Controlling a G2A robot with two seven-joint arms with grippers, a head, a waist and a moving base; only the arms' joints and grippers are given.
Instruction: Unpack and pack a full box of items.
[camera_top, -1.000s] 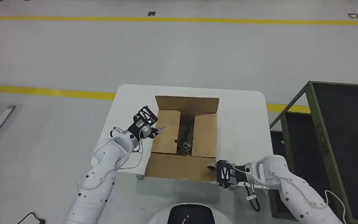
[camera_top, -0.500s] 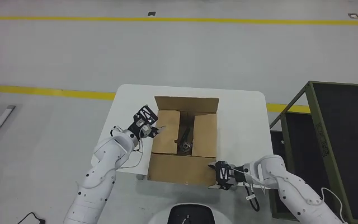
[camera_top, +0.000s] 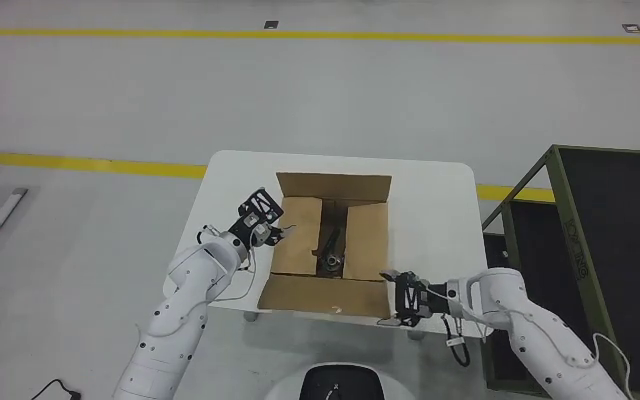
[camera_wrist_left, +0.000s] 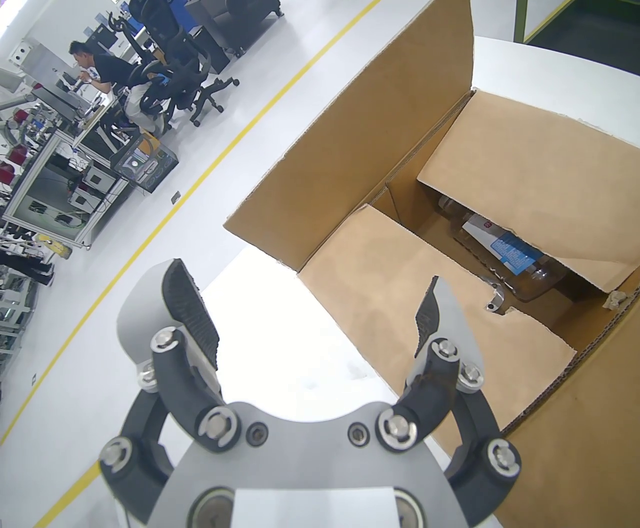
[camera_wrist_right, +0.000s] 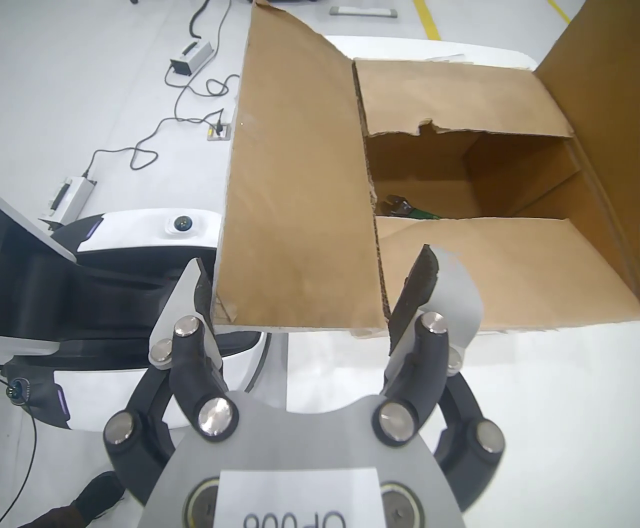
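An open cardboard box (camera_top: 335, 240) stands on the white table (camera_top: 440, 200). Its two side flaps are folded in, and a dark item (camera_top: 332, 252) shows in the gap between them. In the left wrist view a clear bottle (camera_wrist_left: 500, 250) lies inside the box. My left gripper (camera_top: 275, 232) is open beside the box's left side, over the inner flap's edge (camera_wrist_left: 305, 272). My right gripper (camera_top: 392, 298) is open at the box's near right corner. The end of the near outer flap (camera_wrist_right: 300, 200) sits between its fingers (camera_wrist_right: 311, 257).
A dark green metal rack (camera_top: 560, 260) stands close to the table's right side. The far outer flap (camera_top: 335, 186) stands upright. Cables and power bricks (camera_wrist_right: 190, 55) lie on the floor beyond the table's near edge.
My right gripper has shifted up and slightly right, a little away from the box's near right corner. The left arm has stayed put.
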